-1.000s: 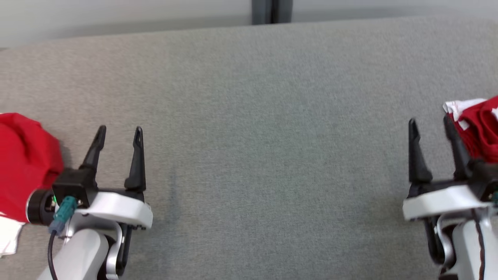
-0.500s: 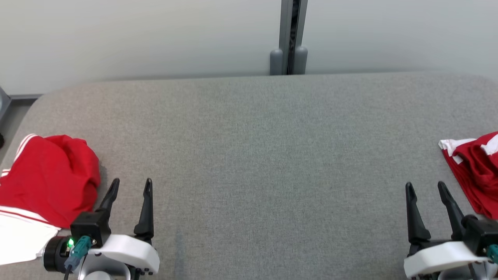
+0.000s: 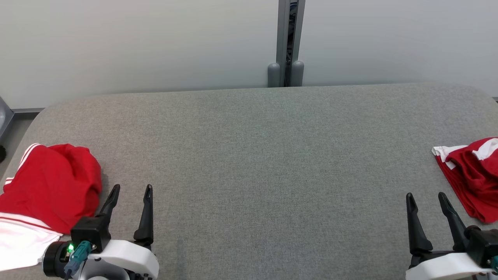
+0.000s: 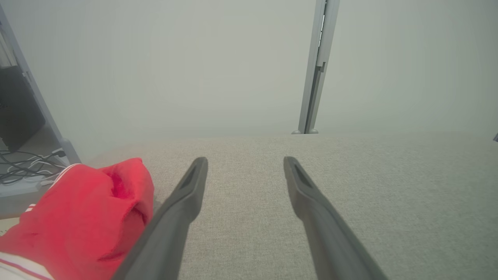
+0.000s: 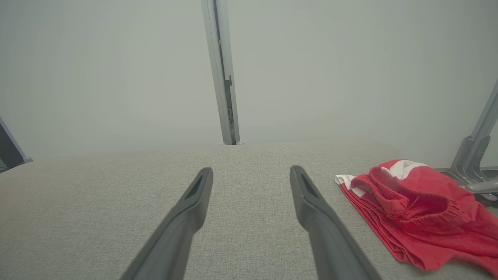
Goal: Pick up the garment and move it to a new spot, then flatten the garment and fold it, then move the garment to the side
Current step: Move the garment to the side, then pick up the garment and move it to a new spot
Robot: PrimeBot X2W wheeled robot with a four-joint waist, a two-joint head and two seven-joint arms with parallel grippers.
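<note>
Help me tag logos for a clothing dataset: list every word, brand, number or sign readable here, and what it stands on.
None can be read. The left red garment and the right red garment show only white stripes and trim, no print; the grey table and the wall post are unmarked.

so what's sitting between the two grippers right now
Nothing but bare grey table: the head view shows the whole stretch between the left gripper and the right gripper empty.
</note>
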